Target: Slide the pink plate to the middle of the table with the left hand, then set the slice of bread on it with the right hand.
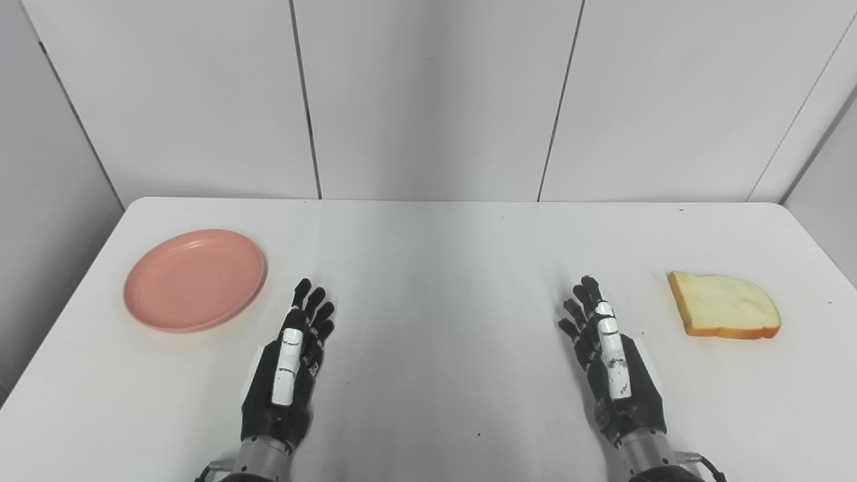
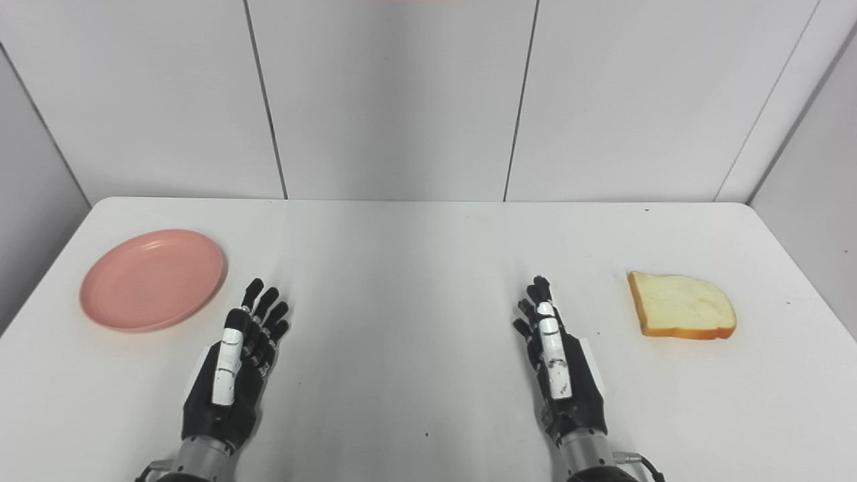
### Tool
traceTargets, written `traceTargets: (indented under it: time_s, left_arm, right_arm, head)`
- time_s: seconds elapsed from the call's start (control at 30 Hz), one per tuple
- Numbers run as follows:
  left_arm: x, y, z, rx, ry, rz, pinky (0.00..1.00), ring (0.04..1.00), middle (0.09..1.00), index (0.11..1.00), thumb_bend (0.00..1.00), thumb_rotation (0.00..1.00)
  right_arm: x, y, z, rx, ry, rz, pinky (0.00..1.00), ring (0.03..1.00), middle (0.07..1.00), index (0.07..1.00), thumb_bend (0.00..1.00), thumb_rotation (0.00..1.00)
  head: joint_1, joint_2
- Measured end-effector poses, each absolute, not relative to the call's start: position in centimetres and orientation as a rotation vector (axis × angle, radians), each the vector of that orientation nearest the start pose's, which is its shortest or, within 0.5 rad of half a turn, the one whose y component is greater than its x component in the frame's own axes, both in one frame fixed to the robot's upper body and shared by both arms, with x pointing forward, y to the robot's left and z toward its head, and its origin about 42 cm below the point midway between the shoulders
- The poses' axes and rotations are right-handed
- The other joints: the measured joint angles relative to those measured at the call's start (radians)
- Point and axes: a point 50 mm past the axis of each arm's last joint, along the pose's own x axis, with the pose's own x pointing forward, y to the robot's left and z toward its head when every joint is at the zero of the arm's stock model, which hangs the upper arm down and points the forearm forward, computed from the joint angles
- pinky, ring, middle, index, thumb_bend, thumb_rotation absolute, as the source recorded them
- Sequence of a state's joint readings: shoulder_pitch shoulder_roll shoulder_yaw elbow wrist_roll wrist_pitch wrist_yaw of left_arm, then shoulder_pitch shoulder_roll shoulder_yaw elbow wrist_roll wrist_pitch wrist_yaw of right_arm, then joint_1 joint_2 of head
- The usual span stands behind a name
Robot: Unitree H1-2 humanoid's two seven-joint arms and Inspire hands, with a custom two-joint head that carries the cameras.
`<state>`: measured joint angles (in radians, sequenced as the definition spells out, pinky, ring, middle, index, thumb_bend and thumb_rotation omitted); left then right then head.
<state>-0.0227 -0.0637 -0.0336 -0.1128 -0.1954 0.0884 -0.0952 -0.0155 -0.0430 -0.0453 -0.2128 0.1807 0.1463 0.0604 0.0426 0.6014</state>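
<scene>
White counter (image 1: 428, 268), smooth and matte, with rounded far corners, filling the lower part of both views. Scattered with a few tiny dark specks (image 1: 478, 435), one near the front edge, others toward the far right corner. Faint grey streaks of reflection running front to back across the middle.

Behind it, a pale grey wall (image 1: 428, 94) made of flat panels, split by 2 thin dark seams (image 1: 304, 100) slanting slightly toward each other. Meets the counter's far edge directly. More grey panels angled in at the left side (image 1: 47, 174) and right side (image 1: 827, 154), boxing in the counter on 3 sides.
</scene>
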Motion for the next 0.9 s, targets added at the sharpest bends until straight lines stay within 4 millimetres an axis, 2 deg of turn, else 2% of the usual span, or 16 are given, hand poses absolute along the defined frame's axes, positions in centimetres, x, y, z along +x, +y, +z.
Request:
traceTargets:
  time_s: [0.07, 0.1, 0.13, 0.2, 0.3, 0.33, 0.47, 0.63, 0.9]
  left_arm:
    - [29.0, 17.1, 12.8, -0.25, -0.054, -0.162, 1.0, 0.983, 0.997, 0.999, 0.76, 0.89]
    - [29.0, 16.9, 12.6, -0.241, -0.056, -0.164, 1.0, 0.983, 0.997, 1.0, 0.76, 0.9]
    - [29.0, 16.7, 12.4, -0.234, -0.053, -0.168, 1.0, 0.99, 0.999, 1.0, 0.77, 0.92]
    - [28.9, 16.3, 12.2, -0.217, -0.047, -0.178, 1.0, 0.997, 1.0, 1.0, 0.76, 0.94]
    - [28.9, 15.5, 12.1, -0.203, -0.048, -0.196, 1.0, 1.0, 1.0, 1.0, 0.76, 0.96]
    - [28.9, 15.1, 12.0, -0.204, -0.046, -0.199, 1.0, 0.998, 1.0, 1.0, 0.74, 0.98]
    - [29.6, 13.6, 11.5, -0.18, -0.073, -0.199, 1.0, 0.999, 1.0, 1.0, 0.73, 1.0]
    - [30.4, 12.3, 11.5, -0.181, -0.075, -0.215, 1.0, 1.0, 1.0, 1.0, 0.72, 1.0]
    - [30.5, 12.1, 11.6, -0.17, -0.104, -0.211, 1.0, 0.994, 1.0, 1.0, 0.71, 1.0]
  right_arm:
    - [28.6, -23.0, 14.9, 0.133, -0.09, 0.055, 0.96, 0.969, 1.0, 1.0, 0.58, 1.0]
    - [28.6, -23.2, 14.7, 0.132, -0.092, 0.056, 0.96, 0.97, 1.0, 1.0, 0.58, 1.0]
    - [28.6, -23.4, 14.6, 0.135, -0.094, 0.056, 0.98, 0.975, 1.0, 1.0, 0.58, 1.0]
    - [28.6, -24.0, 14.2, 0.142, -0.09, 0.057, 0.99, 0.982, 1.0, 1.0, 0.56, 1.0]
    - [28.7, -25.0, 13.6, 0.142, -0.099, 0.06, 1.0, 0.985, 1.0, 1.0, 0.55, 1.0]
    - [28.7, -25.3, 13.4, 0.144, -0.103, 0.059, 1.0, 0.992, 1.0, 1.0, 0.55, 1.0]
    - [28.7, -26.3, 12.8, 0.156, -0.106, 0.07, 1.0, 1.0, 1.0, 1.0, 0.58, 1.0]
    - [29.2, -26.8, 13.0, 0.146, -0.136, 0.088, 1.0, 1.0, 1.0, 1.0, 0.59, 1.0]
    - [29.2, -26.9, 13.0, 0.147, -0.137, 0.091, 1.0, 1.0, 1.0, 1.0, 0.58, 1.0]
  head:
    - [0.0, 0.0]
    - [0.037, -0.009]
    - [0.037, -0.009]
    - [0.107, -0.04]
    - [0.143, -0.058]
    - [0.176, -0.077]
    - [0.221, -0.104]
    - [0.237, -0.123]
    - [0.237, -0.123]
